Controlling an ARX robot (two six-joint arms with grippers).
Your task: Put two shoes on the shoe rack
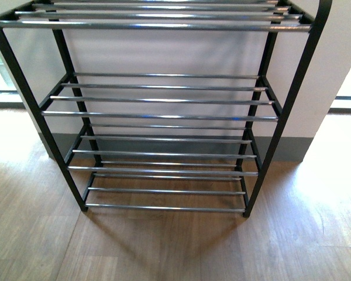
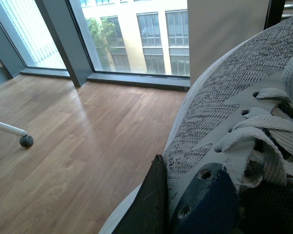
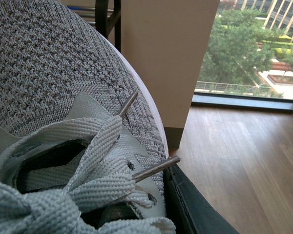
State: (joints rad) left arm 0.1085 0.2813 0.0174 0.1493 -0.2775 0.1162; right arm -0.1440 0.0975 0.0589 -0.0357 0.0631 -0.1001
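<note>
Shoes [image 2: 224, 97] [image 3: 49, 63] crowd both wrist views; rack [image 1: 164, 116] top cut off.

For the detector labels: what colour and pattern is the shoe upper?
Shoe upper: grey knit flecked with black; best in the right wrist view.

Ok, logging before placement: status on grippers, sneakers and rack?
Left gripper shut on one grey sneaker. Right gripper finger against other grey sneaker, grip unconfirmed. Shoe rack holds no shoes; nothing blocking it.
</note>
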